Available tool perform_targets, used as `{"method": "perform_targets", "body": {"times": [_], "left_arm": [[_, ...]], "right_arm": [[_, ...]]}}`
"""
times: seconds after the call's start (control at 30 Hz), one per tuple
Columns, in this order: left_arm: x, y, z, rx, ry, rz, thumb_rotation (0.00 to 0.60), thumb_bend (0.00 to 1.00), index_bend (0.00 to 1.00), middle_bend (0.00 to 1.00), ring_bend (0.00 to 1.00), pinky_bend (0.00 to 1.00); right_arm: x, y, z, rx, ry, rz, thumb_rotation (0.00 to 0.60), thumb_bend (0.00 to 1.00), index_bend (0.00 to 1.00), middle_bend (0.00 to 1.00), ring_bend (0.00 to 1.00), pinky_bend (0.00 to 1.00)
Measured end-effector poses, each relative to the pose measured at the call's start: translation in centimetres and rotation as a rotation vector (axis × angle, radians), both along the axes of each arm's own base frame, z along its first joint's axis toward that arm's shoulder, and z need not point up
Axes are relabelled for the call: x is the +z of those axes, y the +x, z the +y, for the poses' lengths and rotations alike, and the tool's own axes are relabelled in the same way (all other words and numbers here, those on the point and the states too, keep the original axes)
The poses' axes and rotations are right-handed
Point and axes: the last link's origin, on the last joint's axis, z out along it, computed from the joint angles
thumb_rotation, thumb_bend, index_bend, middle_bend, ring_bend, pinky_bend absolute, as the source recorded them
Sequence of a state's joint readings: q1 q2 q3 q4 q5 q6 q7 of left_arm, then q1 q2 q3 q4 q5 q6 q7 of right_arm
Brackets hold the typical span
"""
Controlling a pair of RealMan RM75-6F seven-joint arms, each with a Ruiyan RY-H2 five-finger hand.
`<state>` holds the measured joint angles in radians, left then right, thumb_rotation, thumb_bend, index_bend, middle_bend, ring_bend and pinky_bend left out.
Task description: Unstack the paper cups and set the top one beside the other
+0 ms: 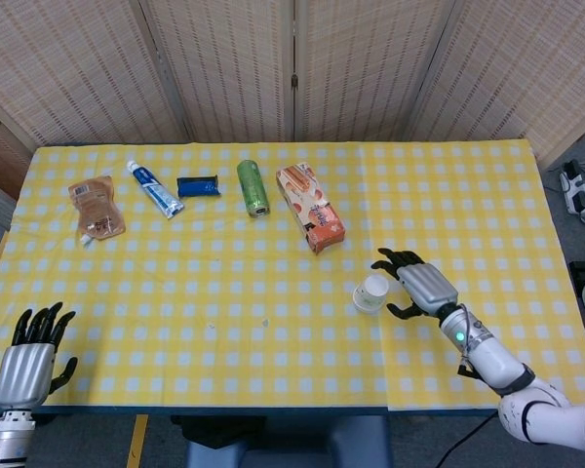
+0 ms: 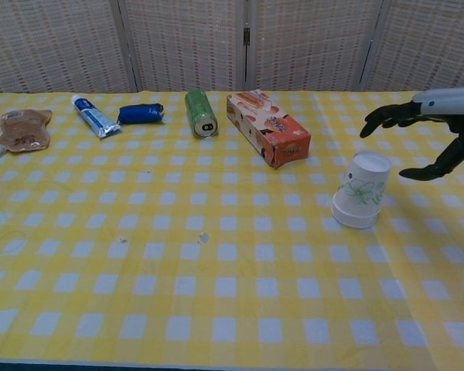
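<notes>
1. Left hand (image 1: 24, 363) sits at the near table edge, fingers loosely spread, holding nothing, well apart from everything.
2. Cups (image 2: 360, 189) stand mouth down, nested and slightly tilted, right of centre on the checked cloth (image 1: 224, 292); white paper with a green print.
3. Right hand (image 1: 415, 283) is just beside the cups, fingers spread, grasping nothing, no contact seen.
4. Step looks like the reach. Next move calls for closing on the top cup and lifting it off.
5. Far row: box (image 1: 310, 207), can (image 1: 253, 187).

Yellow-and-white checked tablecloth (image 1: 224, 292), white paper cups (image 2: 360, 189) with green print, green can (image 1: 253, 187), orange box (image 1: 310, 207)
</notes>
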<state>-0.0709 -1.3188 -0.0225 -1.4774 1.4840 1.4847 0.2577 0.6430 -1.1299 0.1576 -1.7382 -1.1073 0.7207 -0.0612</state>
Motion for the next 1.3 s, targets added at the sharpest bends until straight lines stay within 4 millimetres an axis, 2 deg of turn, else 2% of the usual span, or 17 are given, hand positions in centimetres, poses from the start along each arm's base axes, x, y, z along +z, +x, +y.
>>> {"method": "perform_targets", "body": {"times": [0.47,1.3], "left_arm": [[-0.3,-0.2,0.2,0.007,-0.014,-0.003,0.600,0.38,0.20,0.11,0.11,0.00],[-0.4,-0.6,0.2,0.022,-0.018,0.000,0.600,0.38,0.20,0.11,0.10,0.00]], "right_arm": [[-1.1,0.3,-1.4,-0.042,0.032,0.038,0.600,0.40,0.25,0.07,0.07,0.04],[-1.6,0.7,-2.2,-0.055,0.015,0.043,0.600,0.40,0.34,0.12,0.08,0.04]]}}
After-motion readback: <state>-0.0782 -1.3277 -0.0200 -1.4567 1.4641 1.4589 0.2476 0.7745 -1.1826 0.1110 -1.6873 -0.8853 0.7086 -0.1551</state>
